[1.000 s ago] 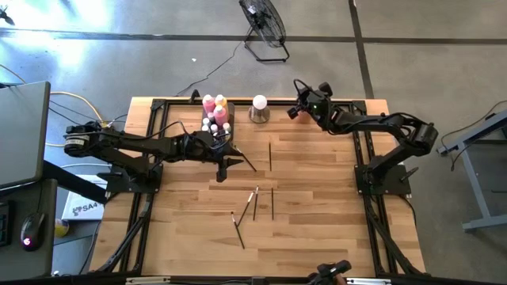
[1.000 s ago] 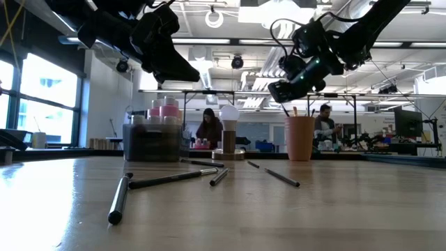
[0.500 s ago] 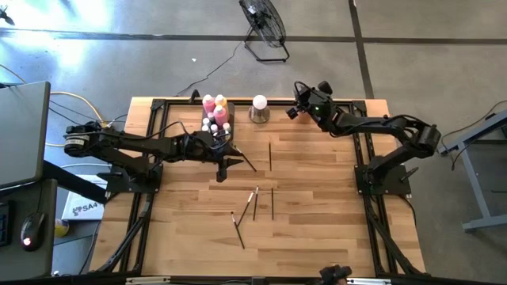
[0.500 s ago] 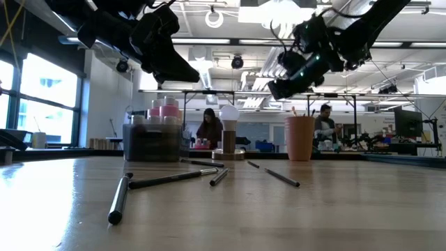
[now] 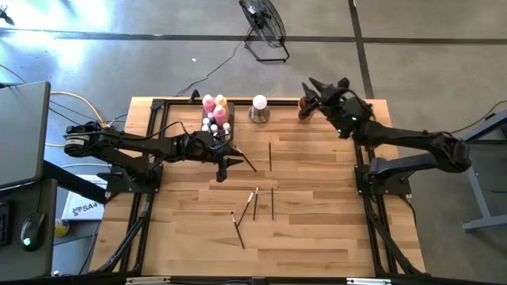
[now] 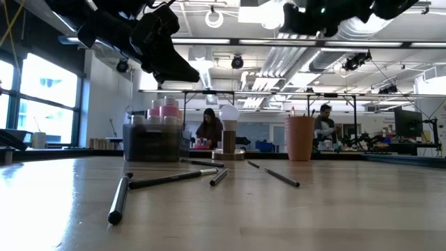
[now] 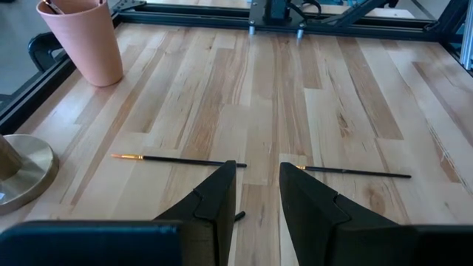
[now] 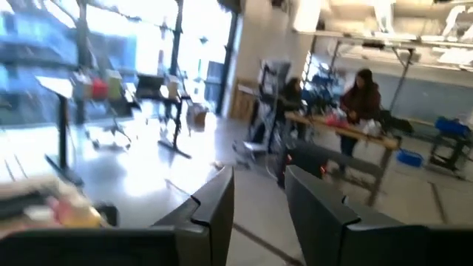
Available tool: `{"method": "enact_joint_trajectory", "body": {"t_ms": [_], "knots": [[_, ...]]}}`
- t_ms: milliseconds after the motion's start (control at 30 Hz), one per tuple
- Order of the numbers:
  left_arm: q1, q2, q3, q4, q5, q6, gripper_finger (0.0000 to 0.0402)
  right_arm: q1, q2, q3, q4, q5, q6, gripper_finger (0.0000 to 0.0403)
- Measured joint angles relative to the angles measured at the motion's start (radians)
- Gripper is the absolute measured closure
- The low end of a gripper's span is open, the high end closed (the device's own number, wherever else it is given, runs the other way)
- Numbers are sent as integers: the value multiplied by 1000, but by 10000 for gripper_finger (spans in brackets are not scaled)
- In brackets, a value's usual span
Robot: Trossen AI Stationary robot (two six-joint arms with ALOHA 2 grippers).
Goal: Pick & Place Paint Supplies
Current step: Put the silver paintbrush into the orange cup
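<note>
Paintbrushes (image 5: 255, 203) lie scattered mid-table on pale wood planks (image 5: 317, 206), none held. Left gripper (image 7: 257, 193) hangs above table by grey tray (image 5: 224, 129), fingers slightly parted, empty. Tray holds pink and yellow bottles (image 5: 214, 104) plus small white-capped ones. Orange cup (image 6: 300, 138) at far edge holds brushes. Right gripper (image 8: 259, 193) raised beside cup, fingers apart, empty. Beyond table: workshop, people at benches.
</note>
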Motion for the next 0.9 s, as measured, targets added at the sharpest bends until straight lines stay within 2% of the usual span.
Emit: {"method": "enact_joint_trajectory", "body": {"t_ms": [333,667,900], "knots": [[0,0,0,0,0,0,298,141,-146,0,-29,-8,85,286],[0,0,0,0,0,-1,298,280,-170,0,-146,-11,117,286],[0,0,0,0,0,-2,298,385,-170,0,-167,-7,117,286]]}}
